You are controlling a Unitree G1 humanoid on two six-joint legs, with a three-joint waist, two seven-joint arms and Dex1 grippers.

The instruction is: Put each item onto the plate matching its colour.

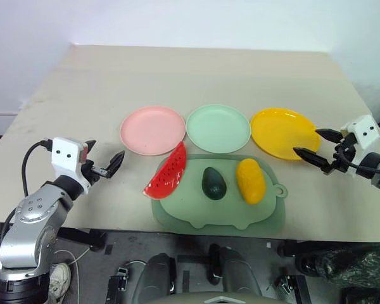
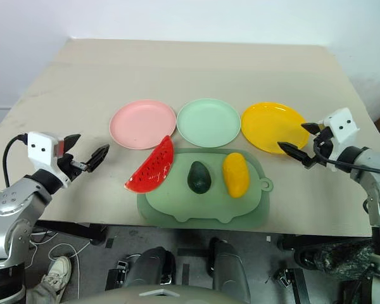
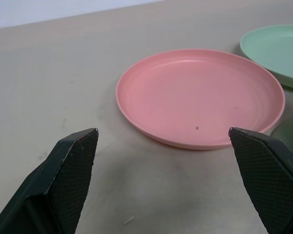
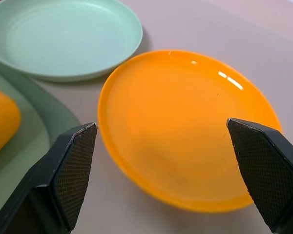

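I see both end effectors open and empty. The pink plate (image 3: pixel 200 97) lies ahead of my left end effector (image 1: pixel 105 161). The yellow plate (image 4: pixel 185 126) lies ahead of the right end effector (image 1: pixel 319 147).

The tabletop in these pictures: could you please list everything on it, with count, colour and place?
Table: one, beige, under everything.
Plates: three in a row; pink plate on the left, mint green plate in the middle, yellow plate on the right.
Mat: one, pale green, in front of the plates.
Watermelon wedge: one, red, on the mat's left edge.
Avocado: one, dark green, mid-mat.
Yellow fruit: one, on the mat's right.
Left gripper: open, empty, left of the pink plate.
Right gripper: open, empty, at the yellow plate's right edge.
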